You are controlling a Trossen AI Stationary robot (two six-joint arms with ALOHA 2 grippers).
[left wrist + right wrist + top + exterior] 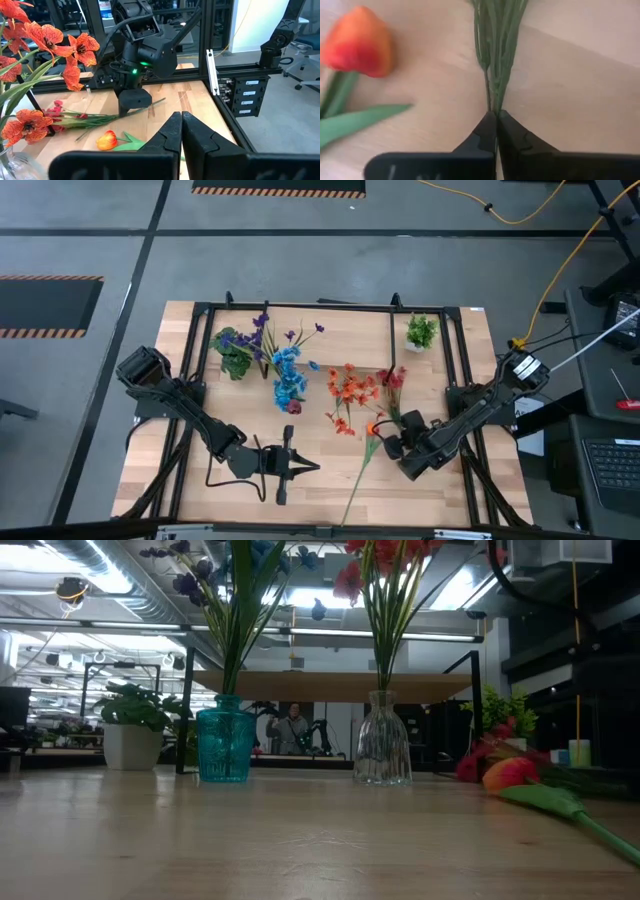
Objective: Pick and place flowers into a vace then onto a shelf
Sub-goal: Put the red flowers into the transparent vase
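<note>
My right pincer (pixel 496 116) pinched shut on the thin green stems of a red-bloomed spray (pixel 496 30) lying on the light wooden table (pixel 440 490), orange tulip bud (pixel 359 42) just beside, left pincer (pixel 300 465) closed, empty.

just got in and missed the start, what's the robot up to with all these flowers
It is arranging artificial flowers. The right gripper is down at the wooden tabletop, jaws shut on the thin green stems of a red-bloomed spray lying flat. An orange tulip bud on a green stem lies beside it, untouched. A teal glass vase holds blue and purple sprays, and a clear ribbed glass vase holds orange-red ones; both stand on the table. The left gripper waits near the table's front, jaws shut and empty.
</note>
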